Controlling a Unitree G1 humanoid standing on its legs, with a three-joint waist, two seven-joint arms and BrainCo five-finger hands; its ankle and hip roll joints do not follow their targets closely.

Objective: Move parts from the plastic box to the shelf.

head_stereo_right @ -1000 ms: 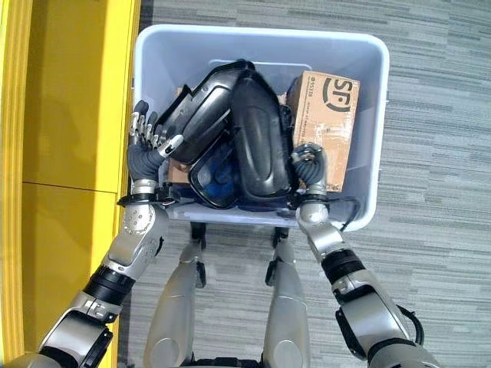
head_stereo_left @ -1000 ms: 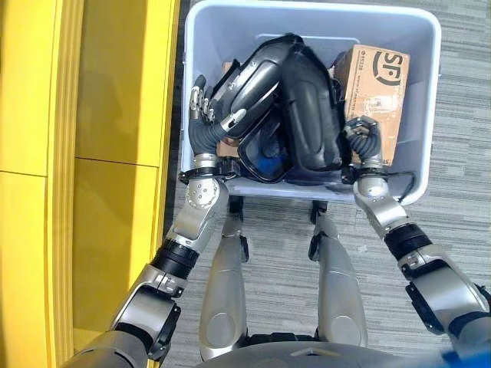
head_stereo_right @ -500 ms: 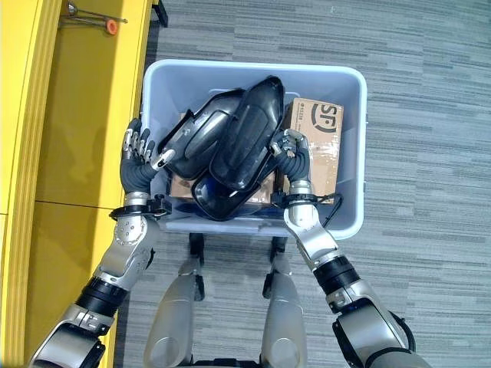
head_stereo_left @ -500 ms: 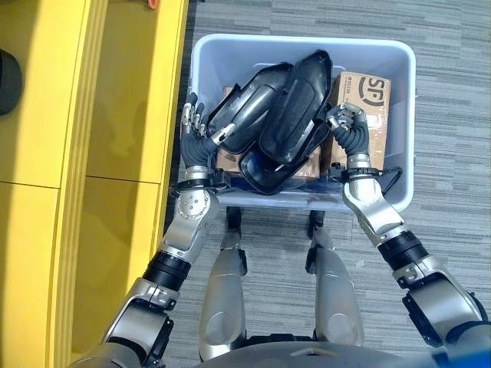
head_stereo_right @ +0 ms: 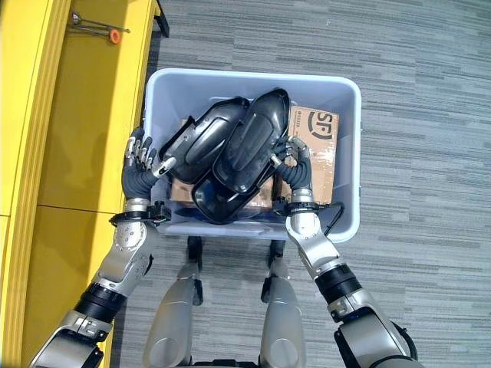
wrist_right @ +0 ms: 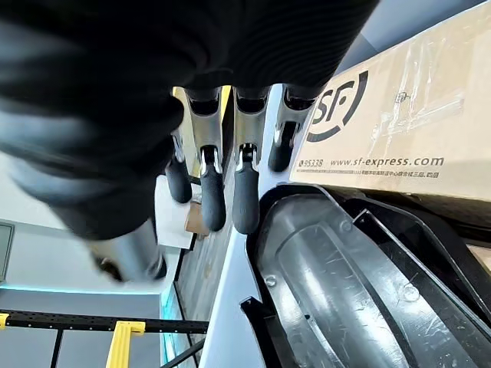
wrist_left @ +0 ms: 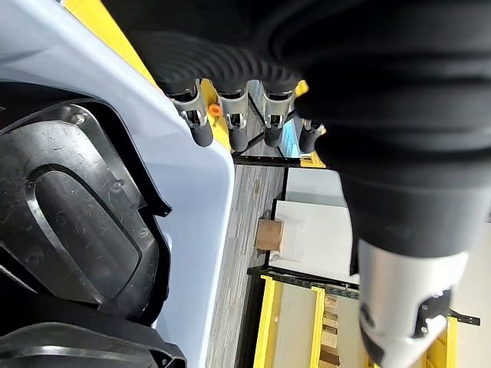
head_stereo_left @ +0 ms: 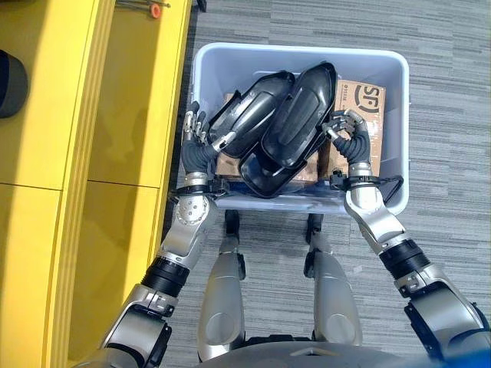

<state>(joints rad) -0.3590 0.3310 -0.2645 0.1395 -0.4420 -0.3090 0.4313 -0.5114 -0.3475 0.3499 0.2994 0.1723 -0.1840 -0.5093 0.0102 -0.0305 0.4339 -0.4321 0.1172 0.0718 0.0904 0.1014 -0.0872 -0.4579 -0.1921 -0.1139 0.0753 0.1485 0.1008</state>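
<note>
Left eye view: a grey plastic box stands on the carpeted floor beside the yellow shelf. Inside it a loose pile of separate black moulded shells lies tilted over a cardboard box and further brown cartons.

The left robot hand is at the pile's left edge, just inside the box wall nearest the shelf. In its wrist view the fingers run straight, side by side and not curled round anything, with a black shell close alongside; whether they touch it cannot be told.

The right robot hand is between the pile's right flank and the cardboard box. Its fingers are partly curled towards the thumb, lying along the rim of a shell, with no grip closed on it.

A small orange-tipped tool lies on the shelf top.
</note>
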